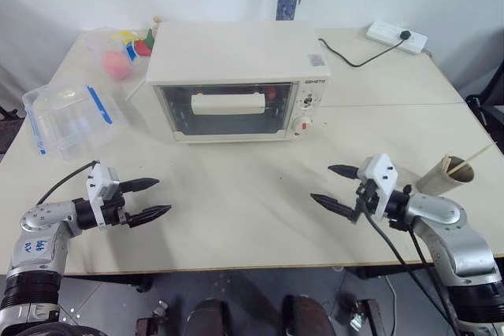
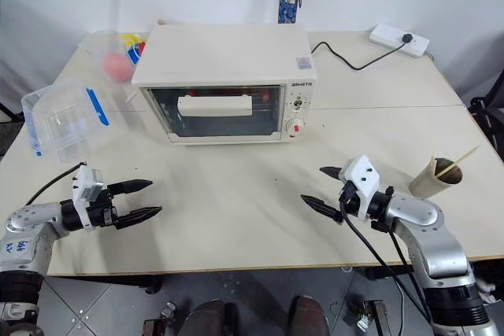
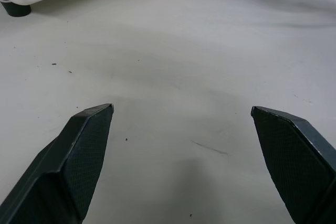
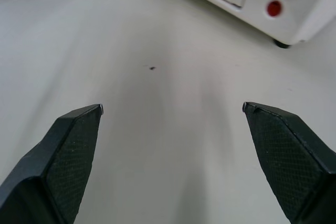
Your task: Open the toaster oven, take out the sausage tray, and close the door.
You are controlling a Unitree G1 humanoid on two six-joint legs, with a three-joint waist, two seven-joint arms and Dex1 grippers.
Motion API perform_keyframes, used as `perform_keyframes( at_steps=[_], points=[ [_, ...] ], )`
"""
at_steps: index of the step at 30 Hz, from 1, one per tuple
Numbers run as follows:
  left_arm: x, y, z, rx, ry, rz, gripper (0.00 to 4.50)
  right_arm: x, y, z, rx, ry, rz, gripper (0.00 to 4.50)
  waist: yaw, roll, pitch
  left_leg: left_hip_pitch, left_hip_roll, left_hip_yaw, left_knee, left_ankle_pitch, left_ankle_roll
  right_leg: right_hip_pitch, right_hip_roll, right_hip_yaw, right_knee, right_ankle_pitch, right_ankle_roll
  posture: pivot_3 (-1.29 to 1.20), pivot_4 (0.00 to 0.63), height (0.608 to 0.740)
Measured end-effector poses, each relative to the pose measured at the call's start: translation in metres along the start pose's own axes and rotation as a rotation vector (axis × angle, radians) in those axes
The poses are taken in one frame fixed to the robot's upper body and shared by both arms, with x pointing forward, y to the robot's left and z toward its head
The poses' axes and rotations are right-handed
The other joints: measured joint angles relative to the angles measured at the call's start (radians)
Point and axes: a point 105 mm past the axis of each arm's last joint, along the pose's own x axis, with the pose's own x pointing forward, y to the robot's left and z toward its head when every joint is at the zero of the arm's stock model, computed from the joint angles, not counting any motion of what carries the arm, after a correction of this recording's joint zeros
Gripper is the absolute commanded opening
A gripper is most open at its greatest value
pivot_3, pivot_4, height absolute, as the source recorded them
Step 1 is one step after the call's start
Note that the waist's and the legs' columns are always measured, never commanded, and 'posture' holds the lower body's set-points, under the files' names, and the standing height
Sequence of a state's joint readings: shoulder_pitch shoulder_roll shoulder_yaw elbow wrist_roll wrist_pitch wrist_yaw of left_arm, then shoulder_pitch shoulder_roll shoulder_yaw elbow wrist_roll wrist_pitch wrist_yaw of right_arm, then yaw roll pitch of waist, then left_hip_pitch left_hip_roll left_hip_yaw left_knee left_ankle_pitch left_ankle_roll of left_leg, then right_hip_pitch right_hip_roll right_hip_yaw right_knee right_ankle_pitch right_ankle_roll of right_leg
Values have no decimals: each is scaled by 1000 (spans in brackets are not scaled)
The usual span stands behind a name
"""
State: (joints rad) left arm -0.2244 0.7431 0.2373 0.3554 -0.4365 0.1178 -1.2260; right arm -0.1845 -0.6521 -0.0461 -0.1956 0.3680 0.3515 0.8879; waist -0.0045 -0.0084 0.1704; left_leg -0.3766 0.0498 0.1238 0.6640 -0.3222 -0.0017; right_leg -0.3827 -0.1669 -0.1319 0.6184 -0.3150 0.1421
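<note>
**Toaster oven closed; both grippers released above the table**

1. The toaster oven (image 1: pixel 240 80) stands at the middle of the table (image 1: pixel 260 194), toward its far side, with its front facing the robot.
2. The door (image 1: pixel 224 109) is shut, upright against the oven body. Its white bar handle (image 1: pixel 228 103) runs across the upper part of the glass.
3. Red shapes are visible through the glass behind the handle. The sausage tray cannot be made out clearly.
4. 2 knobs (image 1: pixel 305 113) sit on the panel to the right of the door. The lower knob carries a red mark.
5. The left gripper (image 1: pixel 150 198) hangs above the near left part of the table, well apart from the oven. Its 2 fingers are spread wide and grasp nothing.
6. The right gripper (image 1: pixel 337 186) hangs above the near right part of the table, also well apart from the oven. Its 2 fingers are spread wide and grasp nothing.
7. A clear plastic box (image 1: pixel 67 116) with blue clips lies to the left of the oven.
8. A paper cup (image 1: pixel 445 176) holding wooden sticks stands near the right edge of the table.
9. A white power strip (image 1: pixel 396 36) lies at the far right corner, with a black cord running toward the oven.
</note>
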Motion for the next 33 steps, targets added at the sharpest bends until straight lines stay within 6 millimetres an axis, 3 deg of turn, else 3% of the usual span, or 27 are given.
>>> perform_keyframes(
  at_steps=[5,10,15,23,28,33],
  points=[
    [2,1,4,5,-4,16,4461,4,-3,10,-17,-7,18,4500,0,0,0,0,0,0,0,0,0,0,0,0,0,0,0,0,150,740],
    [-2,12,12,20,-30,101,4461,23,5,29,-26,-20,101,4500,-2,0,0,-1,1,-1,0,0,0,-2,0,0,2,0,0,0,150,740],
    [3,21,44,60,-171,150,4461,66,7,83,-90,-118,205,4500,-18,-1,1,-9,1,0,5,0,-1,-11,0,1,7,0,0,0,150,740],
    [-6,22,60,22,-262,156,4461,109,1,116,-162,-175,305,4500,-31,-1,2,-12,0,3,3,0,-1,-13,0,-2,7,0,0,0,150,740],
    [-16,21,74,25,-332,166,4461,117,4,136,-253,-215,366,4500,-33,-1,2,-12,0,2,4,1,-1,-13,0,-2,7,0,0,0,150,740],
    [-30,19,78,-20,-338,161,4461,111,21,144,-295,-232,462,4500,-37,-1,3,-12,1,2,3,1,-1,-13,0,-3,7,0,0,0,150,740]
  ],
)
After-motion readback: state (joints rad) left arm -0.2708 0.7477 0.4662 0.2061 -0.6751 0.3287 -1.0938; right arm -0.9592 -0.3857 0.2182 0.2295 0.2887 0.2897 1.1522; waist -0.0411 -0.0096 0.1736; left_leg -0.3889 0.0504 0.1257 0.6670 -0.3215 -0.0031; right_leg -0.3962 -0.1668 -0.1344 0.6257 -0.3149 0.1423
